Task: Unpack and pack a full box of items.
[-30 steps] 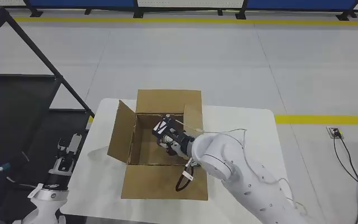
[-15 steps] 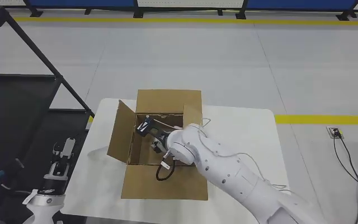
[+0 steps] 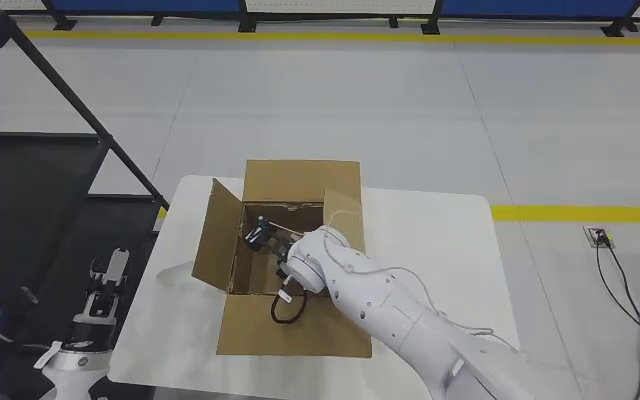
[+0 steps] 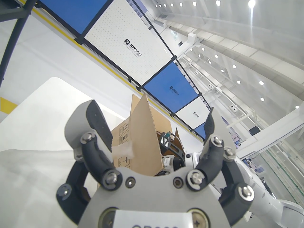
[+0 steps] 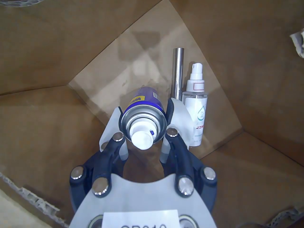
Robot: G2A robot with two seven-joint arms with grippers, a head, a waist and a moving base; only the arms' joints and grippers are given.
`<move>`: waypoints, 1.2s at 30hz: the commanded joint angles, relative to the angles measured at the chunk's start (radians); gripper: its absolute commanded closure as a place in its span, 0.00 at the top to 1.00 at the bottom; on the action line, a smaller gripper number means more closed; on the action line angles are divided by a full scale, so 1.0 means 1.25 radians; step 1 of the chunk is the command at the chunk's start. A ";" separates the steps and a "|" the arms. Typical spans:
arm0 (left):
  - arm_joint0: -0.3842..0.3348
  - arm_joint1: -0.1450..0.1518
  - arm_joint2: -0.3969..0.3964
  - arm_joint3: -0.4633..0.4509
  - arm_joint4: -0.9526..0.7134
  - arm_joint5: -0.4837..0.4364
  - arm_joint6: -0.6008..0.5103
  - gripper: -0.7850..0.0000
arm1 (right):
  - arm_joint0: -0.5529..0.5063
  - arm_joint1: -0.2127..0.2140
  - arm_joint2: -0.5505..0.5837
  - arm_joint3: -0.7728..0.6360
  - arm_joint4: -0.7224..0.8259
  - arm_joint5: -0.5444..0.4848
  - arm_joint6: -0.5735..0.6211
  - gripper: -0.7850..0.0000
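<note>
Right jaws pinch spray can (image 5: pixel 145 102) | arm shifts left inside box (image 3: pixel 300 180), near spray bottle (image 5: pixel 196 110) | likely packing | left jaws spread.

This looks like a big industrial test hall. A pale polished floor (image 3: pixel 300 90) carries a yellow line (image 3: pixel 300 36) along the frame's top, with blue and white partition panels (image 4: pixel 118 41) and a lofty ceiling (image 4: pixel 237 31) dotted with spotlights (image 4: pixel 251 3).

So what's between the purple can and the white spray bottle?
A shiny metal tube beside the bottle, and one finger of the right gripper holding the can; right wrist view.
</note>
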 commanded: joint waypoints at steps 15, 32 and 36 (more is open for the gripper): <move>0.000 -0.001 0.000 -0.004 0.001 -0.005 -0.012 1.00 | 0.038 -0.042 0.036 0.022 0.002 -0.029 -0.019 1.00; -0.014 -0.004 0.046 -0.031 0.027 0.000 -0.016 1.00 | -0.328 0.184 0.614 -0.796 -0.121 -0.059 0.186 1.00; -0.023 -0.004 0.061 -0.031 0.039 0.007 -0.028 1.00 | -0.432 0.213 0.800 -0.872 -0.014 -0.115 0.224 1.00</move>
